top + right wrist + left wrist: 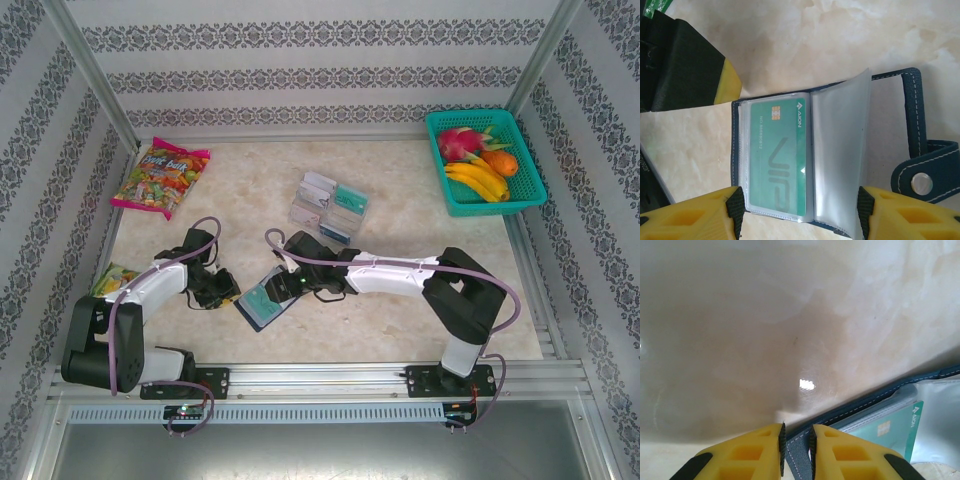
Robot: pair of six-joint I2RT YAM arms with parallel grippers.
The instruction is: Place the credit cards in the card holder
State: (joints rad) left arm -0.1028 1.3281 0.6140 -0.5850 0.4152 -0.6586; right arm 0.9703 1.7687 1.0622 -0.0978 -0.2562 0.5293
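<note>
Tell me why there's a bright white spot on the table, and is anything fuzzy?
Left wrist view: that spot is glare on the shiny table, and it looks soft and blurry. Right wrist view: the green card in the card holder is sharp, lettering readable. Top external view: even light, only faint shadows.

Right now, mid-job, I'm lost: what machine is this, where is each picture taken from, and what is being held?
Two robot arms stand at a table's near edge. The overhead picture looks down on both; the other two come from cameras on their wrists. The left gripper is at, but not holding, the edge of the open navy card holder, which has a teal card in a clear sleeve. The right gripper is open over it, holding nothing. Farther back lie a clear tray of cards, a candy bag and a fruit basket.
</note>
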